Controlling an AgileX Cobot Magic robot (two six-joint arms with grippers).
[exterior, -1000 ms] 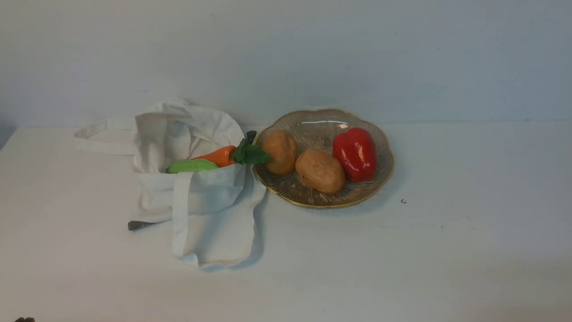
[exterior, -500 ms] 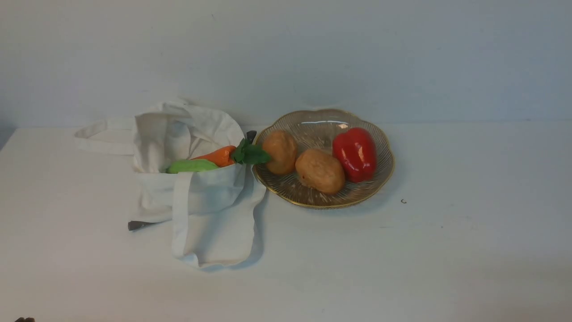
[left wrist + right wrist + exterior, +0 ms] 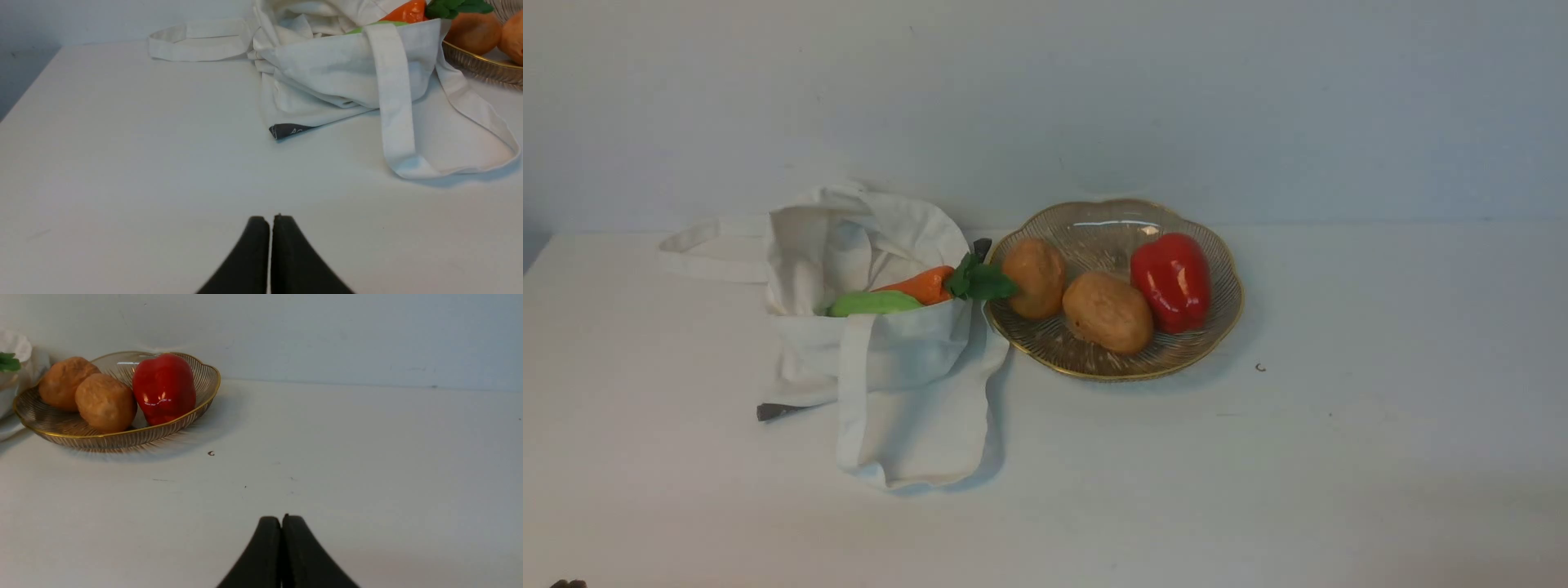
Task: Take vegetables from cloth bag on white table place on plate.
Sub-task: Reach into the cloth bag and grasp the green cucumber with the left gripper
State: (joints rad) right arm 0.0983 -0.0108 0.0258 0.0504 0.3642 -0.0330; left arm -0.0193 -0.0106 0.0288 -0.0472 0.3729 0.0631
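Observation:
The off-white cloth bag [image 3: 874,327] lies crumpled on the white table [image 3: 1339,457], left of the plate; it also shows in the left wrist view [image 3: 347,69]. In its mouth lie a light-green cucumber-like piece [image 3: 874,303] and an orange carrot [image 3: 923,285] with a green leafy top [image 3: 982,280]. The gold-rimmed glass plate [image 3: 1094,233] holds two brown potatoes [image 3: 1107,312] and a red pepper [image 3: 1173,281]. My left gripper [image 3: 271,218] is shut and empty over bare table, well short of the bag. My right gripper [image 3: 281,518] is shut and empty, well short of the plate [image 3: 204,404].
A pale wall rises behind the table. One bag strap [image 3: 711,249] lies at the far left, another [image 3: 854,392] hangs forward. A dark label tab [image 3: 772,411] sticks out of the bag's lower left corner. A small dark speck [image 3: 1260,367] lies right of the plate.

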